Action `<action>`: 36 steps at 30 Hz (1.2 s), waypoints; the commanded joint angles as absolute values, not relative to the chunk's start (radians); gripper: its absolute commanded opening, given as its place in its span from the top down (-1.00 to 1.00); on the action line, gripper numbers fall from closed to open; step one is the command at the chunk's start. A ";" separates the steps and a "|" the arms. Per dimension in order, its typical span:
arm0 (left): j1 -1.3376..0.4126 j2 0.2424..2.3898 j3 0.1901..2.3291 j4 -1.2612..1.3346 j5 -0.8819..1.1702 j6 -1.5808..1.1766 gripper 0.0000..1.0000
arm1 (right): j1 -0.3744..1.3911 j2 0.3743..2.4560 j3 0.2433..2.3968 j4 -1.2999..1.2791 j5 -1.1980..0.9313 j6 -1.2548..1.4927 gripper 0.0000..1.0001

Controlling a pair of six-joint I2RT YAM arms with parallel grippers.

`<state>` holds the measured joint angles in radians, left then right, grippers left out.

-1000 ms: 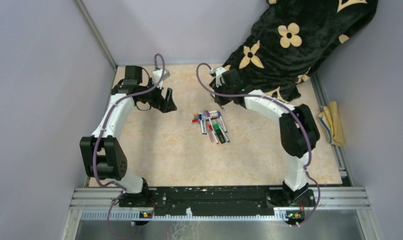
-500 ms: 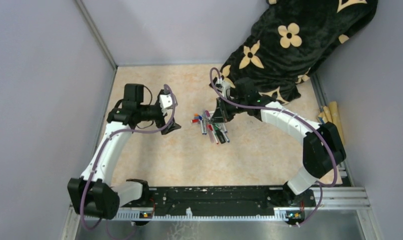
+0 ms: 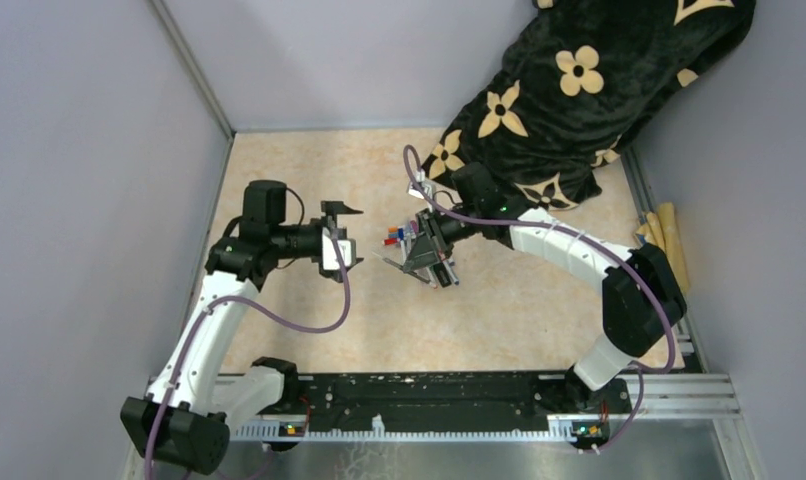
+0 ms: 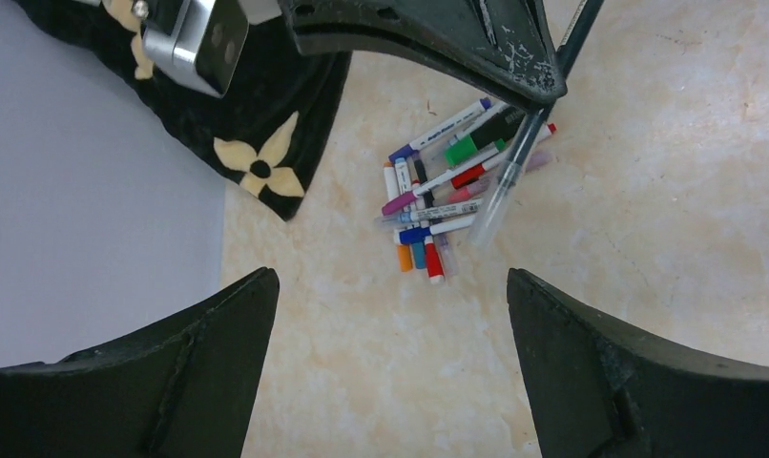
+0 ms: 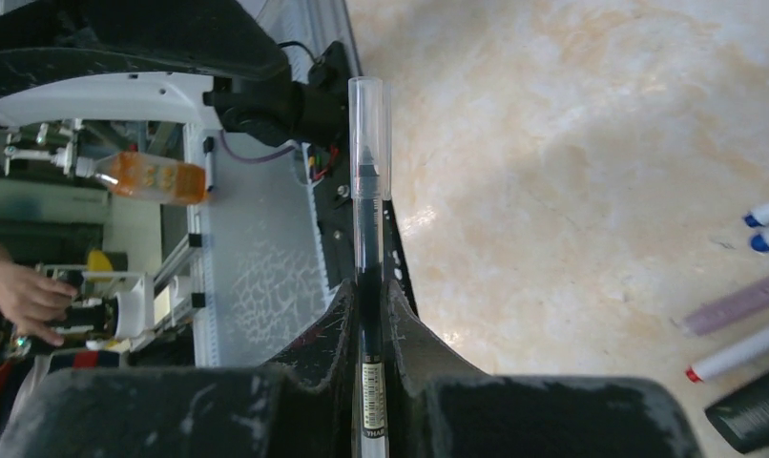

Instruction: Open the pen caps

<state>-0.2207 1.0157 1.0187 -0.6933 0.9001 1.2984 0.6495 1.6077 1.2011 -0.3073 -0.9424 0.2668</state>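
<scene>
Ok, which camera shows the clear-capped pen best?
Right wrist: the clear-capped pen runs up the middle, cap plain, pinched by the right gripper. Left wrist shows it slanting above the markers; top, a thin line.

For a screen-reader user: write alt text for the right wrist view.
The right gripper is shut on a thin dark pen with a clear cap, held over the table. Marker pens lie at the right edge.

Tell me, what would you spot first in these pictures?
A heap of colourful pens lies in the middle of the table. Over it the right gripper has its jaws shut on a thin dark pen with a clear cap. A black blanket with yellow flowers is piled in the far right corner.
</scene>
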 commanded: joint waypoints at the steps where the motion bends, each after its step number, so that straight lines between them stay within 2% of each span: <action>1: -0.266 0.989 0.961 -0.692 0.896 1.498 -0.88 | 0.693 1.639 1.273 -0.255 -1.028 0.308 1.00; 6: -0.318 0.985 0.924 -0.805 0.816 1.684 -0.74 | 0.714 1.656 1.306 -0.228 -1.034 0.332 1.00; 11: -0.339 0.977 0.903 -0.790 0.820 1.695 -0.60 | 0.730 1.686 1.336 -0.238 -1.041 0.327 1.00; 13: -0.354 0.968 0.887 -0.759 0.813 1.689 -0.46 | 0.734 1.703 1.342 -0.238 -1.047 0.329 1.00; 18: -0.380 0.986 0.872 -0.715 0.759 1.673 0.15 | 0.741 1.716 1.354 -0.232 -1.049 0.336 1.00; 23: -0.393 1.014 0.891 -0.697 0.741 1.624 0.93 | 0.746 1.725 1.369 -0.240 -1.034 0.336 0.98; 24: -0.396 1.011 0.889 -0.686 0.740 1.611 1.00 | 0.749 1.727 1.371 -0.240 -1.027 0.337 0.77; 28: -0.402 0.988 0.885 -0.640 0.758 1.543 1.00 | 0.755 1.732 1.346 -0.183 -1.009 0.380 0.24; 31: -0.402 0.976 0.883 -0.629 0.761 1.523 1.00 | 0.756 1.735 1.319 -0.119 -1.016 0.428 0.17; 33: -0.402 0.973 0.882 -0.632 0.760 1.520 1.00 | 0.756 1.737 1.315 -0.100 -1.016 0.443 0.27; 36: -0.403 0.971 0.876 -0.639 0.753 1.543 1.00 | 0.756 1.729 1.313 -0.103 -1.008 0.446 0.76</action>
